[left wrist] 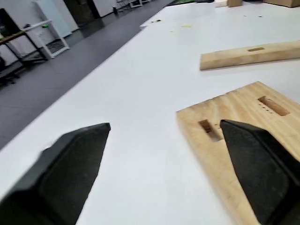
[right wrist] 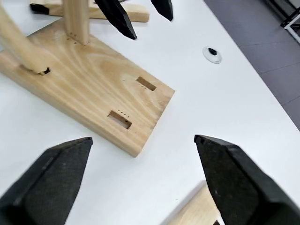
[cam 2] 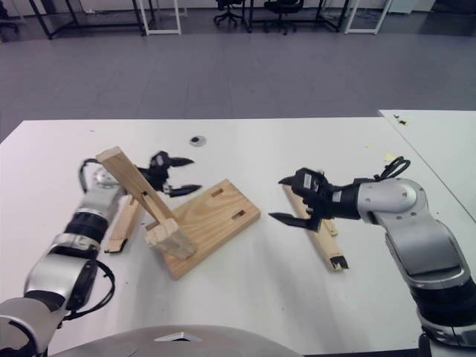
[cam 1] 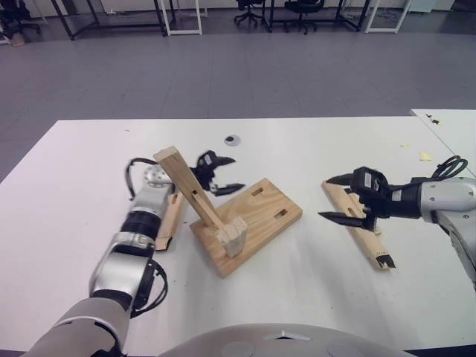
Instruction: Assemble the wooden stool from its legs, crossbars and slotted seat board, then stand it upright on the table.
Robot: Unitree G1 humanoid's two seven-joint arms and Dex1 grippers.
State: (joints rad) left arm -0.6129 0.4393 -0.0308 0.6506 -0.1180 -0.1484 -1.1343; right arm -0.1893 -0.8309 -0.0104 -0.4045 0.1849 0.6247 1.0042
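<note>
**Hard to make out**
- Flat bar (cam 1: 172,216), on the table (cam 1: 89,149) left of the seat board. My left forearm lies over it, leaving one long edge and a dark-tipped near end visible. I cannot tell whether it is a leg or a crossbar.
- Leg seen nearly end-on, standing at the board's near corner. Its foot seems to sit at a slot, but I cannot tell how deep. The right wrist view cuts it off at the frame edge.
- Tilted leg (cam 1: 192,190). Its foot is on the board just beside the end-on leg and it leans up and away toward my left arm. Its top is cut off in the right wrist view.

**Positions**
- Seat board (cam 1: 249,223): flat on the table between my two claws. Two empty slots lie on the half toward my right claw.
- Left claw (cam 1: 239,173): spread wide, holding nothing. It is at the board's far corner, beside the tilted leg's upper half and apart from it.
- Right claw (cam 1: 323,198): spread wide, empty. It is over the far end of the loose leg (cam 1: 364,234), which lies flat to the right of the board and apart from it.
- Grommet (cam 1: 233,139): set in the table beyond my left claw.
</note>
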